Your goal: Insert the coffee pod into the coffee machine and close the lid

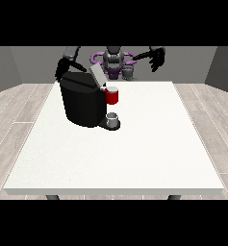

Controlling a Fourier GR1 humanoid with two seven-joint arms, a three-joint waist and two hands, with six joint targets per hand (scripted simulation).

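Black coffee machine (82, 102) standing on the white bench (134, 153) toward the view's left, lid (97, 74) tilted up, so closing not yet done. Red thing at the machine (112, 96) showing at its front; small grey thing (113, 116) on the machine's base below, not surely the pod. Pod itself not plainly seen. Hand at the view's right (157, 58) raised well clear, fingers spread, holding nothing. Hand at the view's left (62, 67) behind the machine's top, finger pose impossible to tell. Insertion unconfirmed; lid left to shut.

Hand at the view's right (157, 58) raised, fingers spread; other hand (62, 67) also raised.
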